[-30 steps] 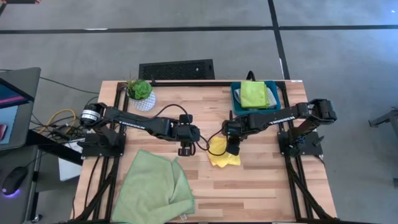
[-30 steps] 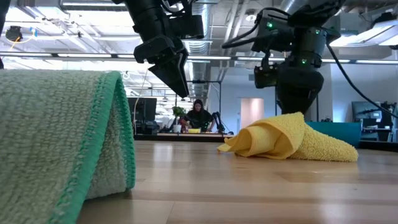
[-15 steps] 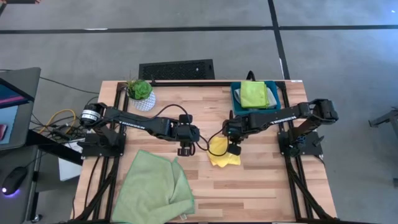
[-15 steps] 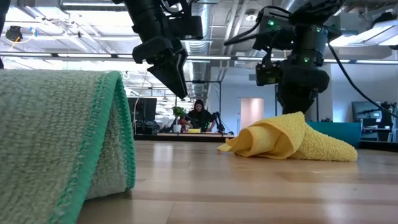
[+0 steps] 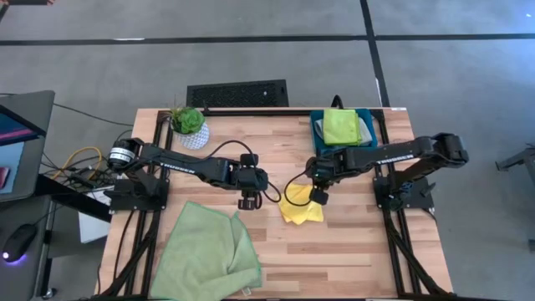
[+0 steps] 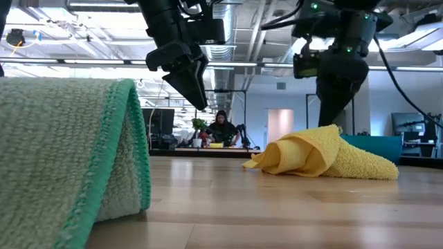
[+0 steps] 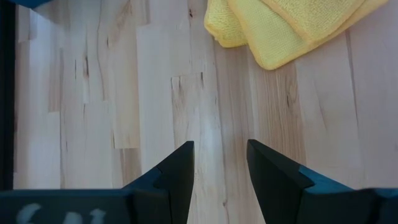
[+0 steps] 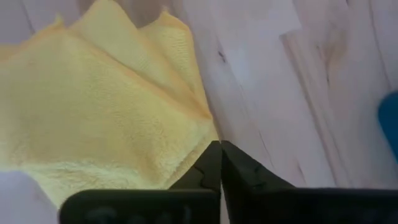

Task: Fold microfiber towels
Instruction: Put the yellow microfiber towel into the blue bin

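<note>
**Four towels visible, both grippers empty**

Counted: crumpled yellow microfiber towel (image 5: 300,208) mid-table; large pale green towel (image 5: 206,254) at 7 o'clock, cut off; lime green folded towel (image 5: 341,127) on a grey one in teal tray (image 5: 317,127) at 1 o'clock; left gripper (image 7: 220,163) fingers apart; right gripper (image 8: 220,163) pressed together, empty.

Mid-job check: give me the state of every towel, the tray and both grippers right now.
Yellow microfiber towel: bunched at table centre.
Large pale green towel: loosely folded, front left.
Bright lime green towel: folded, in tray.
Teal rectangular tray: holding lime and grey towels.
Left gripper: open, empty.
Right gripper: shut at yellow towel's corner.
</note>
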